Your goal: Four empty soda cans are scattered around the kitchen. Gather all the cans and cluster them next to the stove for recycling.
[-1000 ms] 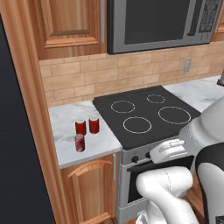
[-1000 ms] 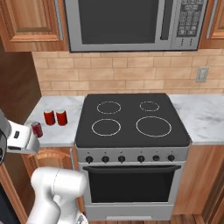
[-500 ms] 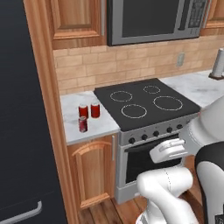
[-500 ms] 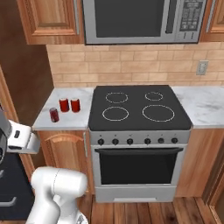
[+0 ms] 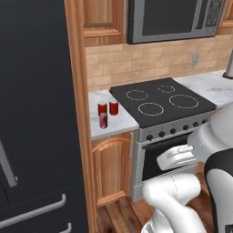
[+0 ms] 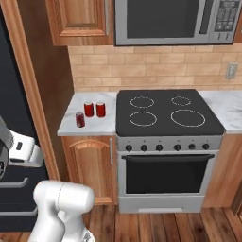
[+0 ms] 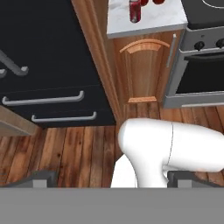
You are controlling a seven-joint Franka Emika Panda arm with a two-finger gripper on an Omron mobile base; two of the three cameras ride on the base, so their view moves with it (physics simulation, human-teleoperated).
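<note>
Three red soda cans stand close together on the marble counter point(image 5: 122, 124), just left of the stove: two at the back point(image 5: 102, 108) point(image 5: 113, 107) and one nearer the front edge point(image 5: 103, 120). The right base view shows them as a back pair of soda cans point(image 6: 89, 109) point(image 6: 100, 109) with the front can point(image 6: 80, 119) before them. The stove point(image 6: 165, 111) has a black top with four white rings. My gripper point(image 7: 113, 178) is open and holds nothing. It hangs low over the wood floor, well back from the counter, pointing down at the floor.
A tall black fridge point(image 5: 36, 113) with grey handles stands left of the counter, behind a wooden side panel. A steel microwave point(image 6: 165, 21) hangs over the stove. A wooden cabinet door point(image 6: 90, 165) is under the cans. More marble counter point(image 6: 231, 106) runs right of the stove.
The whole picture has shifted: the base has backed away from the counter, bringing fridge and floor into view. The cans keep their places. The gripper stays open.
</note>
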